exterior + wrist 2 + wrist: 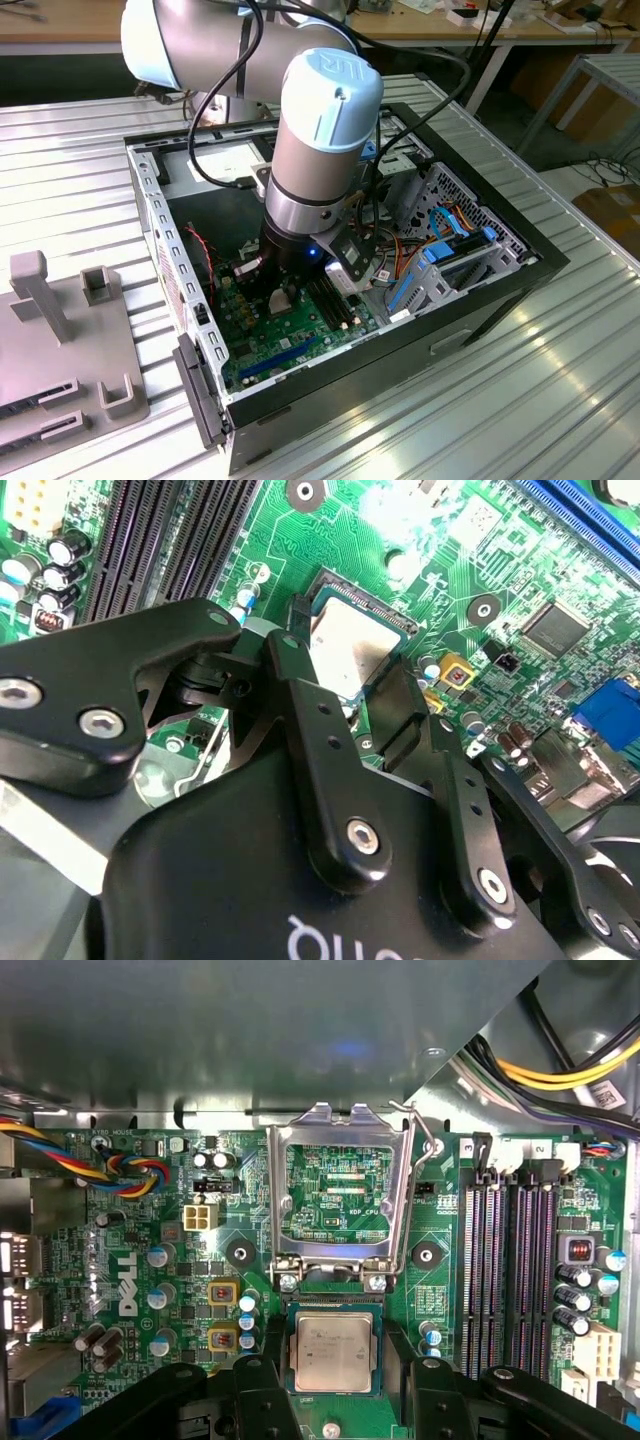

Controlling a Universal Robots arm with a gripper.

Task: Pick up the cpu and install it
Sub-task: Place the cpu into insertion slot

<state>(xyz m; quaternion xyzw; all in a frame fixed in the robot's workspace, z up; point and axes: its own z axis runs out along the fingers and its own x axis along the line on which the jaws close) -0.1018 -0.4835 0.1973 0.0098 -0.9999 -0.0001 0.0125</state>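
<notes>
The cpu (333, 1351) is a small silver-topped square with a thin green rim. It lies flat in the socket of the green motherboard (130, 1260), just below the raised metal socket frame (335, 1117). My gripper (335, 1365) is shut on the cpu, and its black fingers (262, 1392) press against two opposite sides. In the second wrist view the cpu (350, 645) shows between the same fingers (300, 680) of the gripper (345, 675). In the exterior view the arm reaches straight down into the open computer case, with the gripper (285, 300) low over the motherboard (290, 345).
The socket lever (412, 1190) stands open beside the frame. Black memory slots (510, 1260) run along one side, and coloured cables (130, 1175) curl on the other. The case walls (160, 230) and a blue-tabbed drive cage (440, 260) surround the arm. A grey fixture (60, 340) sits at the exterior view's left.
</notes>
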